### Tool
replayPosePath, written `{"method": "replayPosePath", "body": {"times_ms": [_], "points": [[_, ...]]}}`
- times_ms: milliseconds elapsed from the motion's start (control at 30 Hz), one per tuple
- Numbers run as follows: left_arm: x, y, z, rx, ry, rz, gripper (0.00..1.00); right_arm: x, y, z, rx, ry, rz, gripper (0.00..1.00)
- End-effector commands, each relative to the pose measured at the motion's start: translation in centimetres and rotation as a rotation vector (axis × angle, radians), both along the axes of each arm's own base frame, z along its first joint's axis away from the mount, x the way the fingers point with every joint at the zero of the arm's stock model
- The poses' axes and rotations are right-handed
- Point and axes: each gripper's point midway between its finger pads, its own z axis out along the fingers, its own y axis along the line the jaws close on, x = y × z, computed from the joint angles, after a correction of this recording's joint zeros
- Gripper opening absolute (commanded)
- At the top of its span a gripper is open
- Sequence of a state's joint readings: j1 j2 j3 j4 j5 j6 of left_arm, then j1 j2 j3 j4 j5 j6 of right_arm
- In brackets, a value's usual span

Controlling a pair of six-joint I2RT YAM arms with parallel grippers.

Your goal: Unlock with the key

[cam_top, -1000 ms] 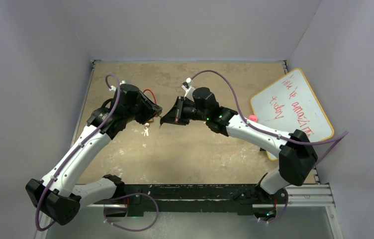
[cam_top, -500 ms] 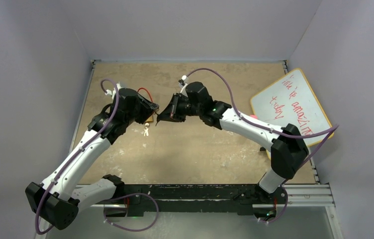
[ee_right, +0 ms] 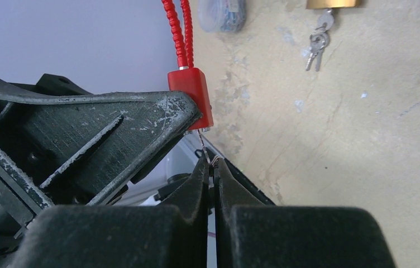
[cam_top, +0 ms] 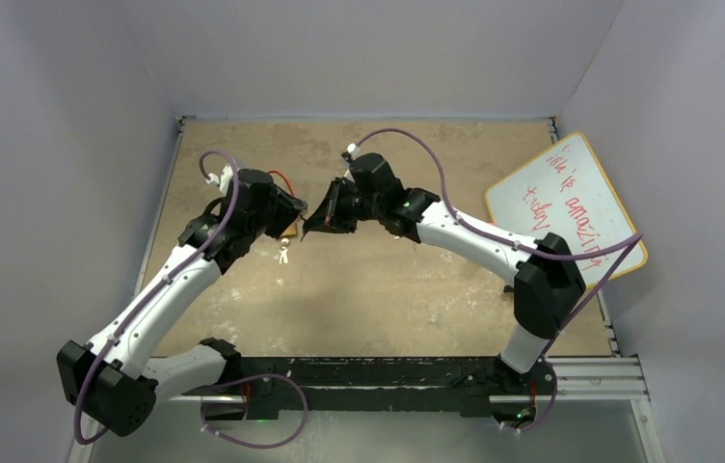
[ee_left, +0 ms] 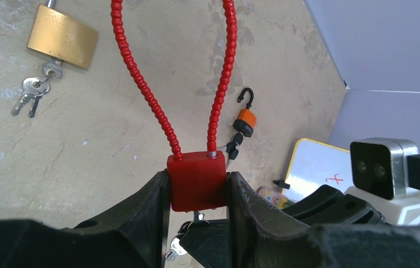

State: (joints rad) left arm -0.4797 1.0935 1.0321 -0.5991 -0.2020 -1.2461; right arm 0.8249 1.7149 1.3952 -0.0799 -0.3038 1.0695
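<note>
Our left gripper [ee_left: 197, 187] clamps its jaws on the two flat sides of the red plastic-bodied cable lock [ee_left: 197, 180]. It holds the lock off the table [ee_left: 113, 145], between the two arms and left of the middle. This grip steadies the body and leaves its underside free, and that is where the keyway seems to be.

Our right gripper [ee_right: 213, 167] comes in from that side. Its jaws are pressed nearly together on a thin silver key [ee_right: 208, 148], or perhaps the key's ring; the part is too fine for us to tell. The tip sits just under the lock's bottom face.

The lock's long axis runs from that bottom face up through the red beaded cable loop [ee_left: 141, 84]. The loop points away from both wrists and the keyed end faces the right jaws, so the key lies roughly along the axis, as insertion and turning need.

A brass padlock [ee_left: 62, 36] with its own keys [ee_left: 32, 95] lies apart on the table.
</note>
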Motion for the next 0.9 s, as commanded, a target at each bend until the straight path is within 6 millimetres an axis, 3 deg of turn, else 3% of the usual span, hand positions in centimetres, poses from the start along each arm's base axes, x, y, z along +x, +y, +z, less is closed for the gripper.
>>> {"method": "replayPosePath", "body": {"times_ms": [0,167,567,700,867], "points": [[-0.8,-1.5,1.3,-0.052,0.015,-0.061,0.00,3.7,-0.4,3.2,-0.011,-0.196,-0.097,0.00],[-0.7,-1.9,0.9,-0.062,0.034,-0.070,0.00,4.1,-0.1,3.6,-0.033,-0.262,-0.062,0.00],[-0.2,-3.2,-0.2,-0.126,0.063,-0.069,0.00,3.0,1.5,3.5,0.037,-0.145,-0.012,0.00],[-0.6,-3.6,-0.1,-0.172,0.072,-0.074,0.00,3.5,1.6,4.1,0.042,-0.240,-0.004,0.00],[-0.8,-3.7,0.3,-0.201,0.066,-0.072,0.00,3.7,0.9,3.0,0.011,-0.293,-0.013,0.00]]}}
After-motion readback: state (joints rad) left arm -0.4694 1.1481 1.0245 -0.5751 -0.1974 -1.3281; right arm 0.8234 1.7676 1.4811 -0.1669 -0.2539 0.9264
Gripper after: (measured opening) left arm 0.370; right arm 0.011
